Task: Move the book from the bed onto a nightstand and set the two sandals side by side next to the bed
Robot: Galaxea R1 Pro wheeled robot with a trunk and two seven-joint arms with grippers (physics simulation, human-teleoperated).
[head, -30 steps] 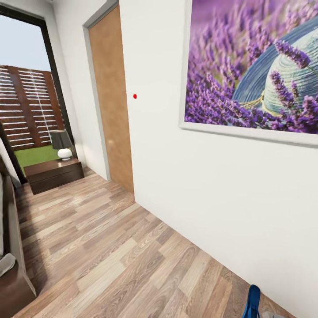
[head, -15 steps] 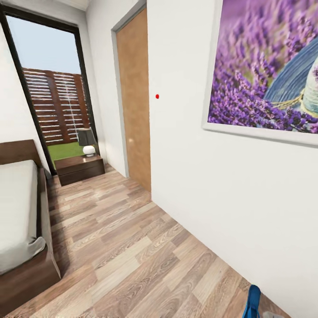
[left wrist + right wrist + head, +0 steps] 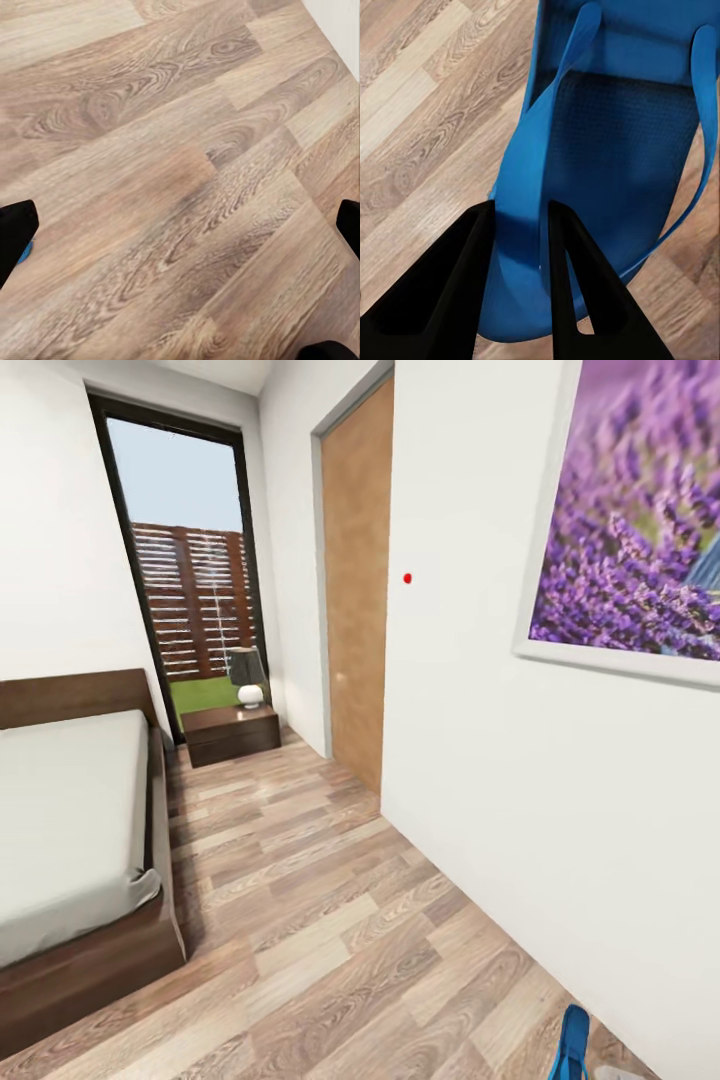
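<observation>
The right end effector [image 3: 521, 217] has its two dark fingers drawn close on the edge of a blue sandal [image 3: 615, 150], pinching the sole between them; the sandal hangs above the plank floor [image 3: 420, 112], and its strap loops out to the side. In the head view only the sandal's tip [image 3: 573, 1043] pokes up at the bottom edge, the rest cut off. The left end effector [image 3: 180, 225] shows just dark fingertips [image 3: 15, 232] at the two sides of its view, set wide apart with bare floor between them; a sliver of blue beside one tip is too small to identify. Farther out, the bed [image 3: 70, 840] lies at the left, its near end and left part cut off, with no book or second sandal visible on the part that shows. The nightstand [image 3: 232, 734] stands past the bed's headboard by the window [image 3: 190, 560], a lamp [image 3: 247, 673] on top. Since a second ago the view has swung, bringing the bed more fully into sight and pushing the lavender picture [image 3: 640, 510] toward the right edge.
</observation>
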